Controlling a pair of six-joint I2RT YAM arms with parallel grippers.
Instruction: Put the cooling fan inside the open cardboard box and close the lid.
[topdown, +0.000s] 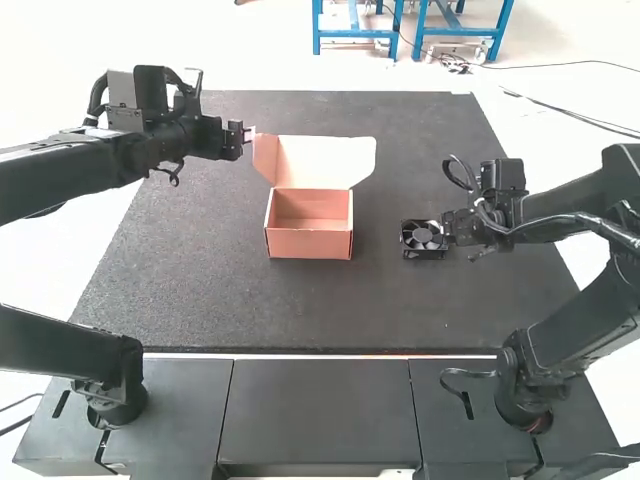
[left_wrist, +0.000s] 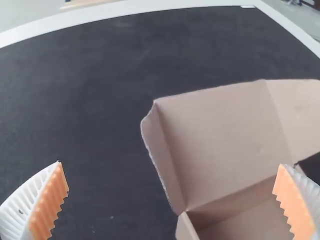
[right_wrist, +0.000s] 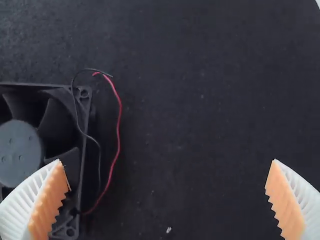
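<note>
One black mat (topdown: 190, 260) with a rough, grainy surface covers the table, and everything rests on it. Two dark arms stand at its near edge. The left arm (topdown: 70, 160) stretches over the far left part of the mat, and the right arm (topdown: 570, 215) bends in from the right side.

One cardboard box (topdown: 308, 235), plain tan, rectangular and open at the top, stands between the two grippers, nearer the left one. Its single lid (topdown: 322, 160) lies thrown back beyond the cavity. One small side flap (left_wrist: 157, 155) is folded up at the corner closest to the left gripper (topdown: 243, 138). That gripper hovers just beside this flap. Its two white ribbed fingers (left_wrist: 30, 210) with orange toothed pads are spread wide, and the lid's corner shows ahead of them through the gap. Whether a fingertip touches the cardboard I cannot tell.

One cooling fan (topdown: 424, 238) rests on the mat, well apart from the box and just in front of the right gripper (topdown: 452, 232). It has a square black plastic frame, with curved blades around a round hub. This gripper's two fingers (right_wrist: 45, 200), of the same ribbed white and orange make, are also spread apart and grip nothing. One finger sits over a corner of the fan's frame, and the other hangs over bare mat on the side away from the fan.

Two thin wires (right_wrist: 118, 130), one red and one black, curl loosely along the frame's edge, inside the gap between those fingers.
</note>
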